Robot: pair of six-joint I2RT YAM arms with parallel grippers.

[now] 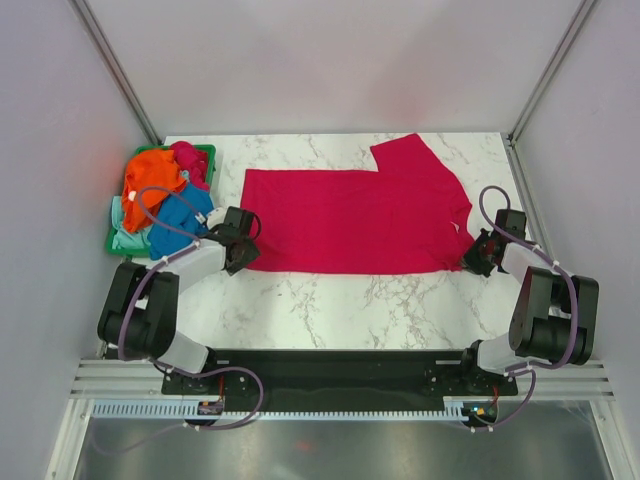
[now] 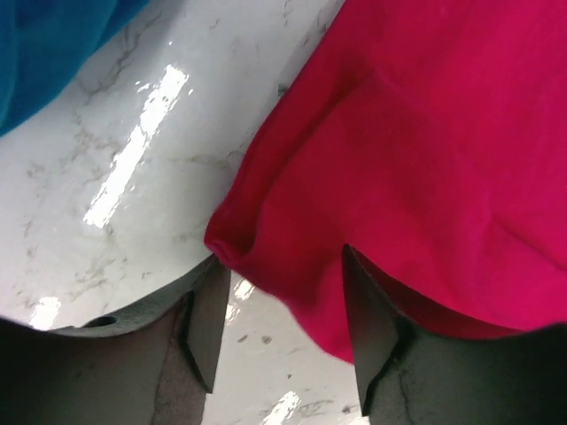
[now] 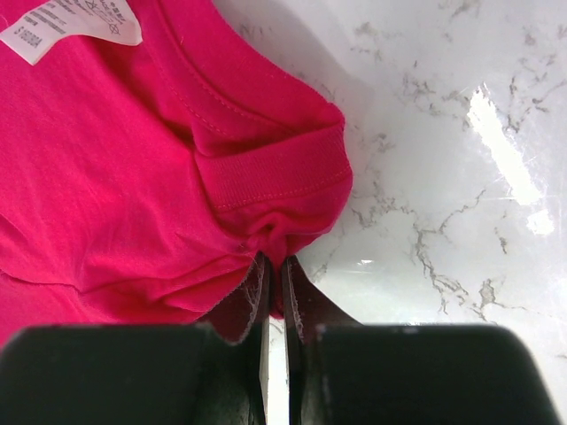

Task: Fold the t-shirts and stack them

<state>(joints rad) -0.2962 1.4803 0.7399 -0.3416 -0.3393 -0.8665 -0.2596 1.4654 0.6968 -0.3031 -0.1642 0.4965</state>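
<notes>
The red shirt point(image 1: 350, 220) is folded in half lengthwise on the desk point(image 1: 330, 295); its neck edge is pinched by the right jaws; the left jaws are parted astride the hem; if lifted unclosed, the hem would likely be dropped.

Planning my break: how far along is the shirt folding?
Early. Done: the magenta-red shirt lies folded in half lengthwise on the table. In hand: the right gripper pinches its collar end; the left gripper is open around its hem. Left: folding it further, then the orange, blue and mint shirts in the basket.
</notes>
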